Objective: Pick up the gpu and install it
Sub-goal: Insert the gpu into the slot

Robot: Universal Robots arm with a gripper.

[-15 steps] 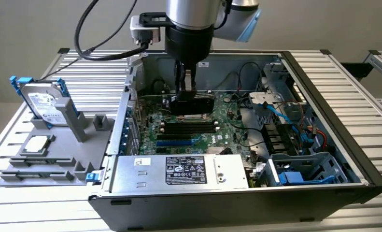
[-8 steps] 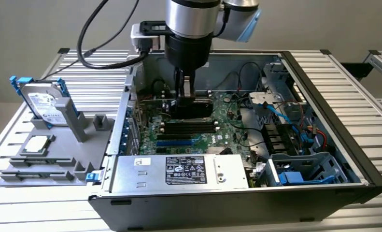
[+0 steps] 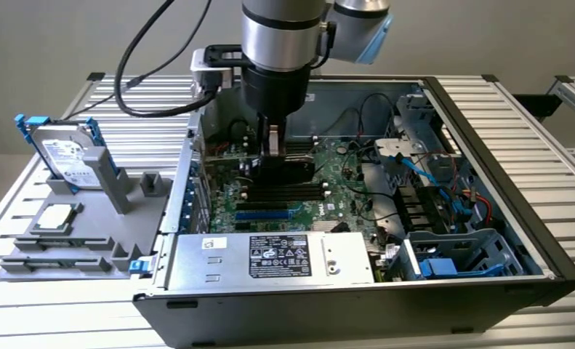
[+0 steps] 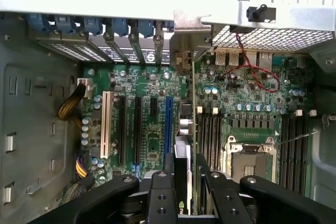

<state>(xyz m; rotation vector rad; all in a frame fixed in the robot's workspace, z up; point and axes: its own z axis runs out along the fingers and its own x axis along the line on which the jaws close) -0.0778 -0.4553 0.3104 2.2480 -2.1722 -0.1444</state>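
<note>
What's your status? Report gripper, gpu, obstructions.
Inside case, gripper shut on gpu. Card upright, edge down at motherboard slots; seating unclear. Red wires clear of it.

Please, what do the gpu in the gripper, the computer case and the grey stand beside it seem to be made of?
The gpu: green circuit board edge and a black matte face, probably plastic. The computer case: likely sheet metal, with thin folded walls, dark paint outside, bare grey inside. The grey stand: uniform dull grey, probably plastic.
</note>
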